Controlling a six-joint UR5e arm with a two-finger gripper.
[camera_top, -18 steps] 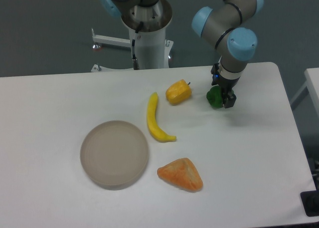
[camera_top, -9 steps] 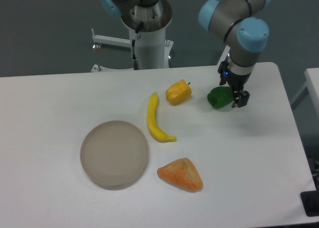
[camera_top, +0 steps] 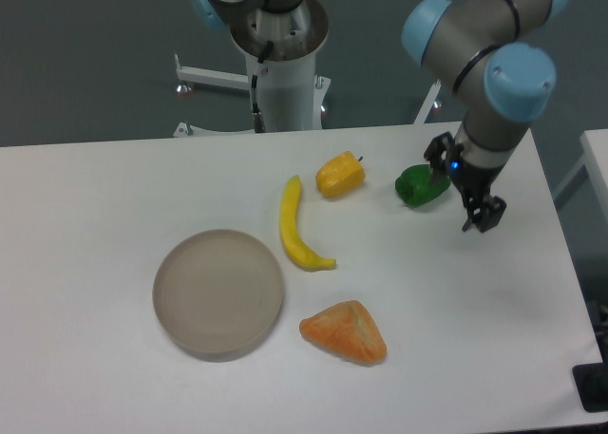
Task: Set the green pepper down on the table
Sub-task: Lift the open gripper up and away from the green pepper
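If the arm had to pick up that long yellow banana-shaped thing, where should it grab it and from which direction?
Probably the middle of the yellow banana, coming straight down from above, fingers closing across its narrow width. It lies flat on the table, long and slim, with bare surface on both sides; the plate sits lower left, apart from that midsection.

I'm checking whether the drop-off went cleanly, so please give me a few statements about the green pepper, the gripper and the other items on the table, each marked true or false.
1. The small glossy dark-green pepper lies on the white tabletop. True.
2. The two-finger gripper is closed around the green pepper. False: its fingers are spread, with the pepper at its left side, not clamped.
3. The round grey-beige plate holds the yellow banana. False: the plate has nothing on it; the banana lies on the table to its right.
4. The yellow-orange pepper with a dark stem sits left of the green pepper, apart from it. True.
5. The orange wedge-shaped item touches the banana. False: a gap of bare table separates them.
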